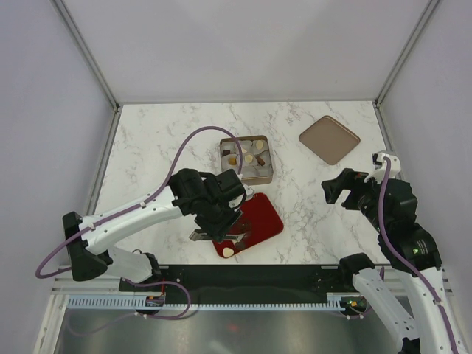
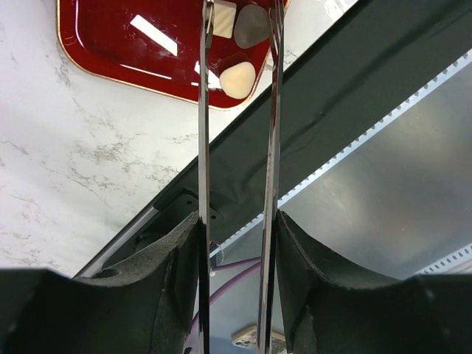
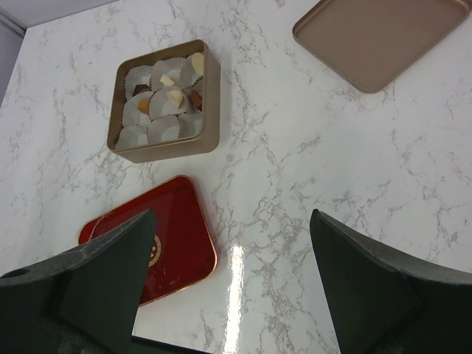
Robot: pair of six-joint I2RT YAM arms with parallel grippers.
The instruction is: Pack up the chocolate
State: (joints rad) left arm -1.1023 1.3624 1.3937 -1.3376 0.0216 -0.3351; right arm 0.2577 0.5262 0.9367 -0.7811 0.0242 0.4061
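Clamping a pair of metal tweezers in the left gripper, jaws about half closed, foam pads pressing on both blades. Hovering over the near edge of the red tray, blades slightly apart and pointing at the chocolate loose on it.

Seeing three pieces between the blades in the left wrist view: cream-white rounded piece nearest, grey-brown teardrop beyond it by the right blade, cream square against the left blade. Not able to tell whether the tips are pinching any piece, since they run off the top of the frame.

Seeing more chocolate sitting in paper cups inside the gold box, just beyond the tray. Several cups showing no piece.

Holding the right gripper spread wide with nothing in it, above the marble table to the right of the tray.

Spotting the lid at the far right, well apart from the box, flat on the table.
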